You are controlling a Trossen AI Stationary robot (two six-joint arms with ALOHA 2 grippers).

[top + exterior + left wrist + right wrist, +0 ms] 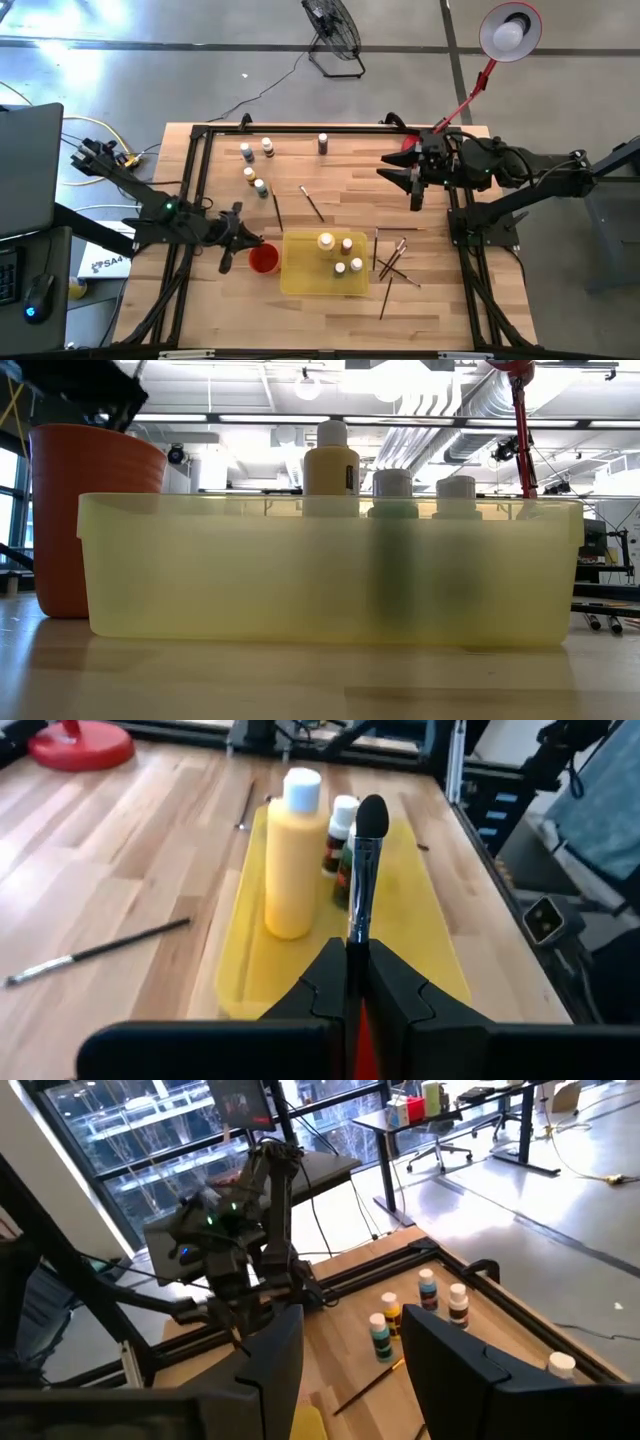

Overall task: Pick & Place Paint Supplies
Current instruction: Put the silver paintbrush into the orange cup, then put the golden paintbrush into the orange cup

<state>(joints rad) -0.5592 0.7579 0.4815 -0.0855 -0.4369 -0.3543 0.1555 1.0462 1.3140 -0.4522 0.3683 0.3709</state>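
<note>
Left gripper (352,982) clamps a paintbrush (364,870) upright just beside the yellow tray (300,276), above the red cup (263,259); right gripper (414,182) hangs wide, empty, well apart from the tray.

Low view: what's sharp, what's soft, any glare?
Low view: the yellow tray fills the frame, soft and translucent, so the bottles behind its wall blur into smears; bright ceiling lights glare. Left wrist view: the brush in the left gripper is crisp. High view: the lamp blooms white.
</note>
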